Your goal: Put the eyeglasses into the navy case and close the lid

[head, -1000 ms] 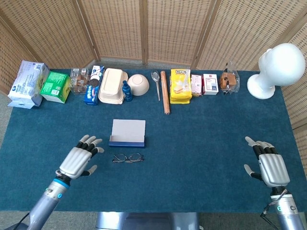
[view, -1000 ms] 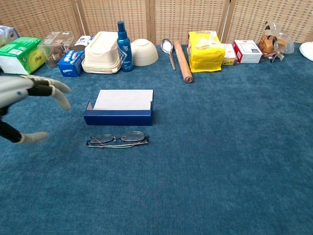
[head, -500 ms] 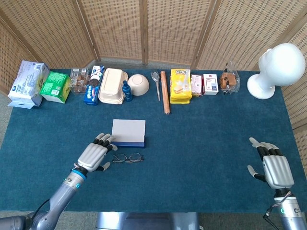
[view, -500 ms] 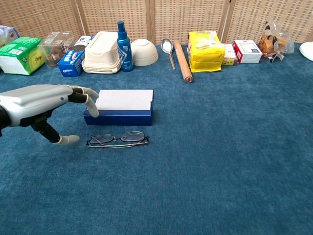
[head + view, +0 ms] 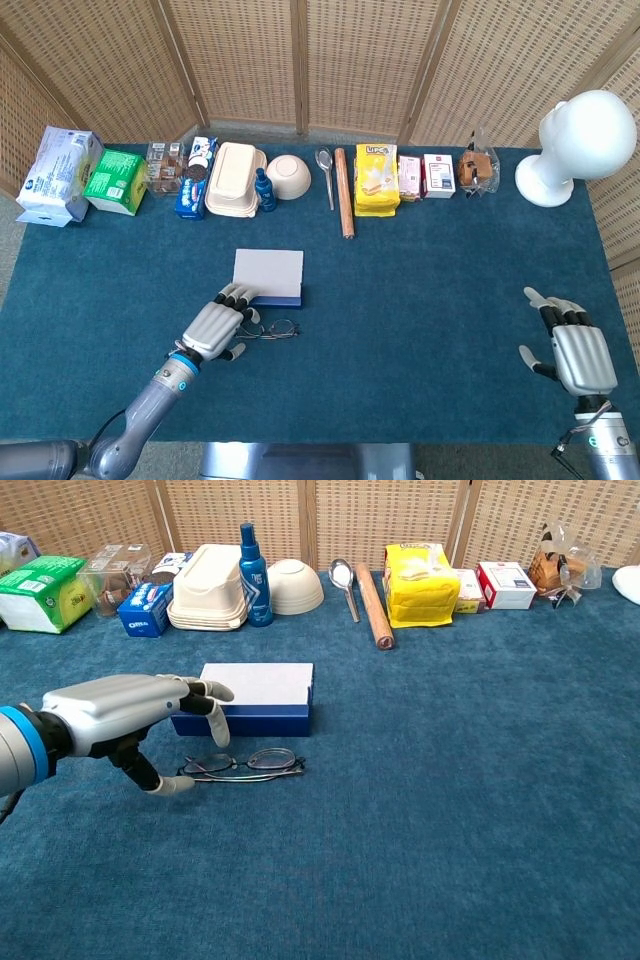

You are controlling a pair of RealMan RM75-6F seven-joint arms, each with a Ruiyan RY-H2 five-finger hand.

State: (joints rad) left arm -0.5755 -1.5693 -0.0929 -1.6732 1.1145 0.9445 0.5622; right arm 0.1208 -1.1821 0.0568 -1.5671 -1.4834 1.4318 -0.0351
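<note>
Left hand (image 5: 125, 712) hovers with fingers spread over the glasses (image 5: 241, 764) beside the open navy case (image 5: 248, 699), right hand (image 5: 572, 350) empty, fingers apart.

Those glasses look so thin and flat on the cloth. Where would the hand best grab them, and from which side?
Probably at the bridge or a lens rim, coming from above. The eyeglasses lie folded and flat on the blue cloth, just in front of the open navy case, so there is little to get under. The left hand hovers open at their left end, fingers above and thumb low, placed to pinch the frame there.
</note>
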